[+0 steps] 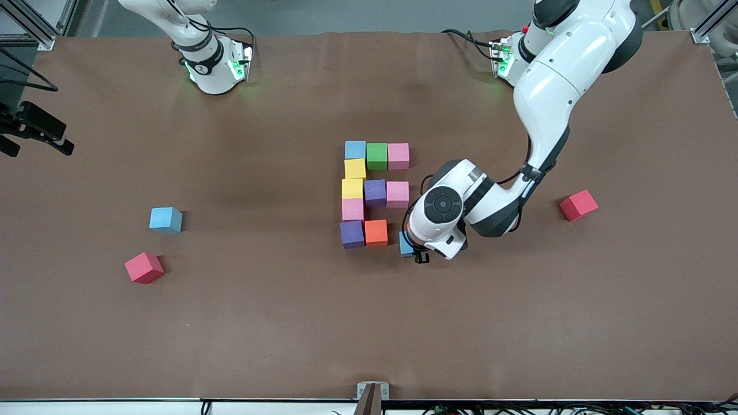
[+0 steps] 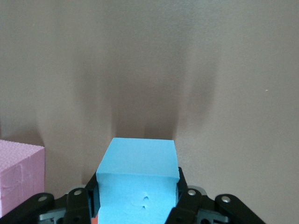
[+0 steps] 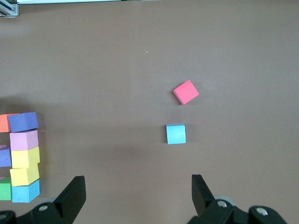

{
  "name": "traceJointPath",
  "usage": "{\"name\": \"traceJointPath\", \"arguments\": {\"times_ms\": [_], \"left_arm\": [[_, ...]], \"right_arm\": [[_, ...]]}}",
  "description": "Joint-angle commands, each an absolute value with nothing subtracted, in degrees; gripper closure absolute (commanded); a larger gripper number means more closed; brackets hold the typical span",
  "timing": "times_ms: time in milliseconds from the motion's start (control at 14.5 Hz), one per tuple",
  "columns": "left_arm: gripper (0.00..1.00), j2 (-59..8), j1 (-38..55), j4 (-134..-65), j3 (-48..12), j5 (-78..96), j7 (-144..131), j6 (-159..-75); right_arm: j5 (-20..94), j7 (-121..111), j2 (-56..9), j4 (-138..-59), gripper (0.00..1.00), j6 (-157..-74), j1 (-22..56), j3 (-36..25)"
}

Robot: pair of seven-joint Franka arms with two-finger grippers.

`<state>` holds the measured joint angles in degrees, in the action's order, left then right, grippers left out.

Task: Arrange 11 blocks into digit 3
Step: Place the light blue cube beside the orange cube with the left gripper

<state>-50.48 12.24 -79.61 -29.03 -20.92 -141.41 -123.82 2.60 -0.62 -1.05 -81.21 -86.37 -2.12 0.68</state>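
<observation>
Front view: left gripper (image 1: 410,249) sits low beside the nearest bar of the digit 3 (image 1: 372,193), clamped on a light blue block (image 1: 405,244) just beside, though apart from, the orange cube (image 1: 376,232). The figure's column runs toward and away from the camera, its bars pointing toward the left arm's end.

Left wrist view: fingers (image 2: 187,198) press both sides of the block (image 2: 138,179), a pink cube (image 2: 18,175) beside it.

Right wrist view: right gripper (image 3: 138,193) waits, spread wide and empty, above bare table; a loose blue cube (image 3: 176,134) and red cube (image 3: 186,92) lie under it.
</observation>
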Motion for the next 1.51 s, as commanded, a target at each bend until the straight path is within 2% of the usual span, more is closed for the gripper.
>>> {"name": "traceJointPath", "arguments": {"times_ms": [0, 550, 895, 963, 1032, 1101, 1170, 1239, 1445], "left_arm": [[0.88, -50.2, 13.4, -80.7, -28.7, -20.2, -143.5, -123.6], [0.88, -50.2, 16.0, -81.7, -28.6, -20.8, -145.3, -126.6], [0.83, -50.4, 16.4, -81.7, -28.4, -20.8, -145.1, -128.1], [0.77, -50.4, 16.4, -81.7, -28.3, -20.9, -145.1, -128.1], [0.66, -50.4, 16.4, -81.7, -28.2, -20.9, -145.0, -128.1], [0.43, -50.4, 16.4, -81.7, -28.2, -20.9, -144.9, -128.1], [0.16, -50.4, 16.4, -81.7, -28.2, -20.9, -144.9, -128.0], [0.00, -50.4, 16.4, -81.7, -28.2, -21.0, -144.8, -128.0], [0.00, -50.1, 16.4, -81.7, -28.2, -22.8, -144.4, -127.4]], "right_arm": [[2.5, -0.2, -0.5, -81.5, 0.00, -86.6, -2.5, 1.1], [2.5, -0.2, -0.5, -81.5, 0.00, -87.3, -2.4, 1.1], [2.5, -0.2, -0.5, -81.5, 0.00, -87.4, -2.4, 1.1], [2.5, -0.2, -0.5, -81.5, 0.00, -87.4, -2.4, 1.1], [2.5, -0.2, -0.5, -81.5, 0.00, -87.4, -2.4, 1.1], [2.5, -0.2, -0.5, -81.5, 0.00, -87.4, -2.4, 1.1], [2.5, -0.2, -0.5, -81.5, 0.00, -87.4, -2.4, 1.1], [2.4, -0.2, -0.6, -81.5, 0.00, -87.4, -2.4, 1.1], [2.4, -0.2, -0.6, -81.5, 0.00, -87.4, -2.4, 1.1]]}}
